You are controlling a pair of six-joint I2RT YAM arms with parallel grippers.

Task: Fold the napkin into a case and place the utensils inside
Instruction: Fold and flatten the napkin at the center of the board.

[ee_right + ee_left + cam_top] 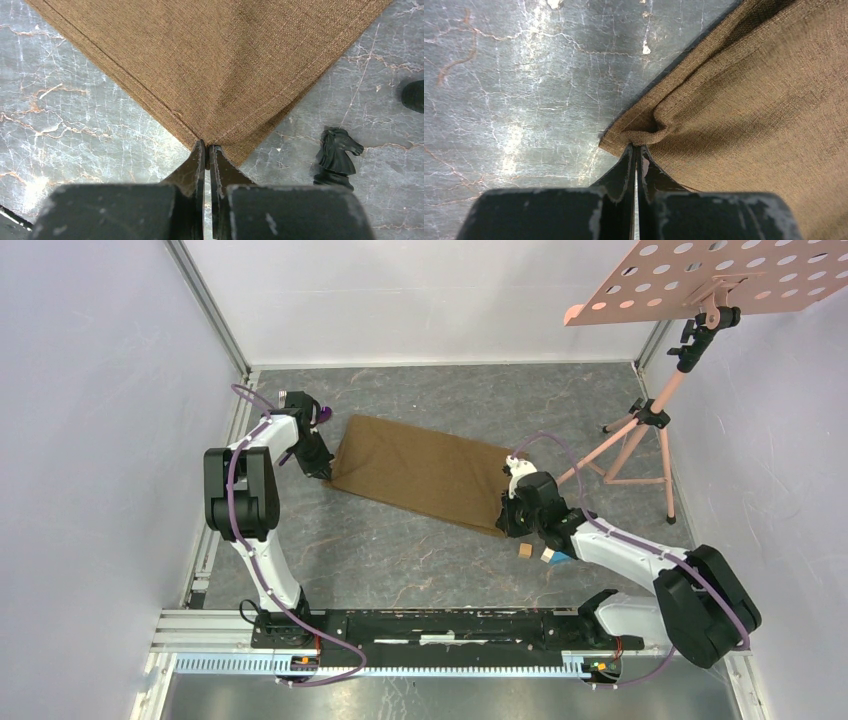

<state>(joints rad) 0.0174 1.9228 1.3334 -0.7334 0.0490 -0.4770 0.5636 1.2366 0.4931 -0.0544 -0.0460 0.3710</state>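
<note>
Napkin point(420, 472) lies as a flat rectangle mid-table, pinched at both ends.
Left gripper point(636, 147) is clamped on its left corner, right gripper point(207, 145) on its right corner. Grey cracked-marble table point(400, 550), pale walls on three sides. Pink tripod point(640, 430) at far right, black chess knight point(336, 156) near the right corner.

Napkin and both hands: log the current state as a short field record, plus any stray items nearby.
napkin: brown cloth, doubled into a long rectangle, flat on the table
left hand: shut on its near left corner
right hand: shut on its near right corner
stray items: black chess knight, wooden block and blue block beside the right hand
utensils: purple spoon and a fork, partly visible beside the left hand
</note>
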